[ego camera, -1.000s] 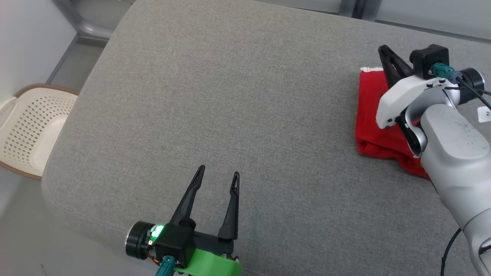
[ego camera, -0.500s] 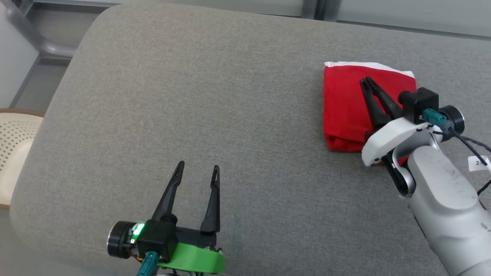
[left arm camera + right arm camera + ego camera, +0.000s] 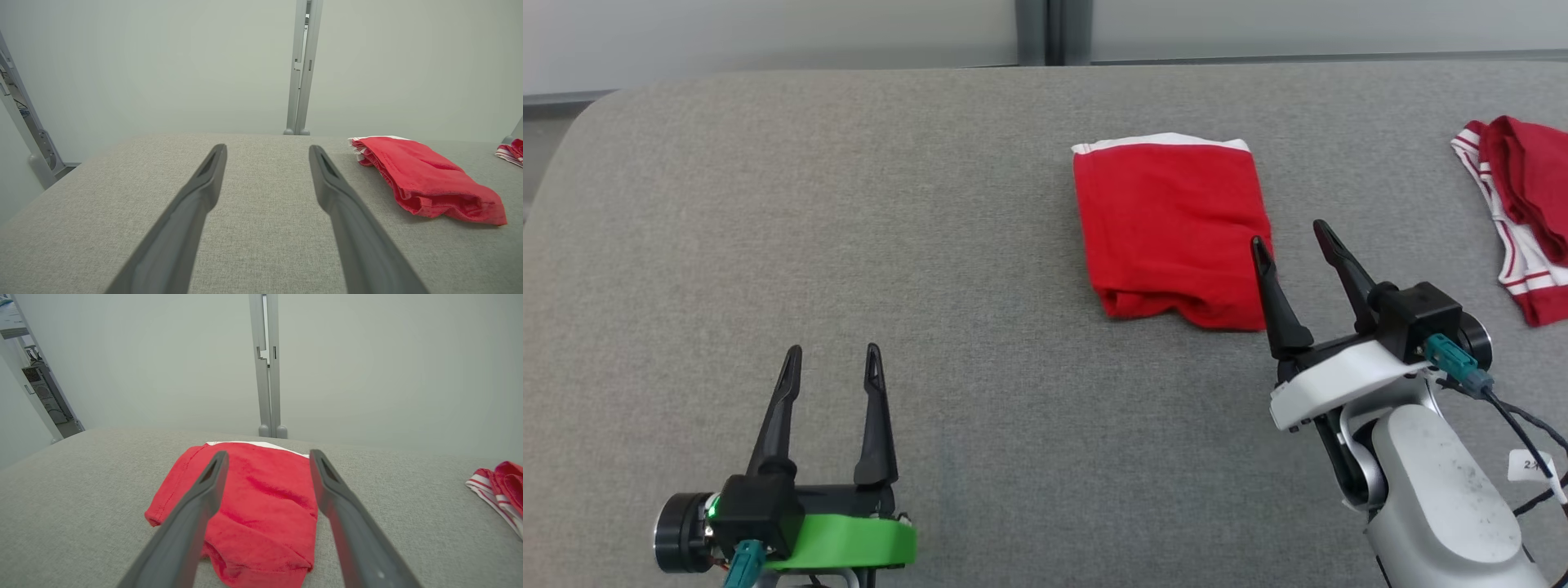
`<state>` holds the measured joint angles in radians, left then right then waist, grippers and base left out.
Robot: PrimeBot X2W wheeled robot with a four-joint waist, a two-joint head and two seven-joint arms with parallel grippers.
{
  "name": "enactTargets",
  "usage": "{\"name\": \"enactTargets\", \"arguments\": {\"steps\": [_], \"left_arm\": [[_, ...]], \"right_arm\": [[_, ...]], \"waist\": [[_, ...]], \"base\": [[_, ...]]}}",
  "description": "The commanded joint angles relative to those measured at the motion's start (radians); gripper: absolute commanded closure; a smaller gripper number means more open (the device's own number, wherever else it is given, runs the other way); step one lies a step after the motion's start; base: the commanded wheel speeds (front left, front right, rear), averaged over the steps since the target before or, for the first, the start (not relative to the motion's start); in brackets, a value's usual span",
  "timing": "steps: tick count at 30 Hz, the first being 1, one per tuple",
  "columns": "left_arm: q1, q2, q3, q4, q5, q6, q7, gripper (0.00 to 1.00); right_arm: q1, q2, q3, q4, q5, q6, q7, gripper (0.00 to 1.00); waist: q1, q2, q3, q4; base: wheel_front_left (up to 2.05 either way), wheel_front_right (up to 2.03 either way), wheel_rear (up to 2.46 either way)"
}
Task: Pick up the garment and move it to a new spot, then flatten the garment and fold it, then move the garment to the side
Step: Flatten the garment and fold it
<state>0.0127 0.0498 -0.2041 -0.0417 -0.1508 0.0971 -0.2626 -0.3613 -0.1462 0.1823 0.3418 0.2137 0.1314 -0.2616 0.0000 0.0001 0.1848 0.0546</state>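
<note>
The garment point(image 3: 1172, 224) is a red cloth with a white band, folded into a neat rectangle on the grey padded table point(image 3: 849, 204). It also shows in the left wrist view point(image 3: 425, 179) and the right wrist view point(image 3: 261, 498). My right gripper point(image 3: 1286, 237) stands open just off the garment's near right corner, apart from the cloth, with nothing between its fingers point(image 3: 347, 522). Far to the garment's left, near the table's front, my left gripper point(image 3: 833, 355) is open and empty.
A second red garment with white stripes point(image 3: 1523, 196) lies folded at the table's right edge, also in the right wrist view point(image 3: 500, 486). A pale wall with a grey post point(image 3: 267, 367) runs behind the table. Bare grey surface lies left of the folded garment.
My right gripper was shut above the garment and has opened and drawn back off it. The head camera has swung right, bringing the striped garment into view and losing the basket.
</note>
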Motion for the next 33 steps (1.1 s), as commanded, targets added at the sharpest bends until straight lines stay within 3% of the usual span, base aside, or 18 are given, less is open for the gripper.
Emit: {"name": "enactTargets", "arguments": {"steps": [1, 6, 18, 33], "left_arm": [[0.016, 0.002, 0.016, -0.005, -0.010, -0.005, -0.002, 0.00], [0.051, 0.002, 0.070, -0.010, -0.022, -0.011, -0.002, 0.00], [0.161, 0.002, 0.153, -0.019, -0.011, -0.039, -0.002, 0.00], [0.224, 0.002, 0.148, -0.002, 0.006, -0.063, -0.002, 0.00]], "right_arm": [[0.030, 0.007, -0.007, -0.026, -0.007, -0.002, -0.004, 0.00], [0.122, 0.030, -0.036, -0.113, -0.003, -0.002, -0.004, 0.00], [0.292, 0.046, -0.021, -0.184, -0.025, -0.002, -0.004, 0.00], [0.377, 0.063, -0.049, -0.198, -0.009, -0.002, -0.004, 0.00]], "waist": [[0.0000, -0.0001, -0.029, -0.069], [0.0000, -0.0001, -0.064, -0.102], [0.0000, -0.0001, -0.158, -0.128], [0.0000, -0.0001, -0.214, -0.102]], "base": [[0.00, 0.00, 0.00], [0.00, 0.00, 0.00], [0.00, 0.00, 0.00], [0.00, 0.00, 0.00]]}}
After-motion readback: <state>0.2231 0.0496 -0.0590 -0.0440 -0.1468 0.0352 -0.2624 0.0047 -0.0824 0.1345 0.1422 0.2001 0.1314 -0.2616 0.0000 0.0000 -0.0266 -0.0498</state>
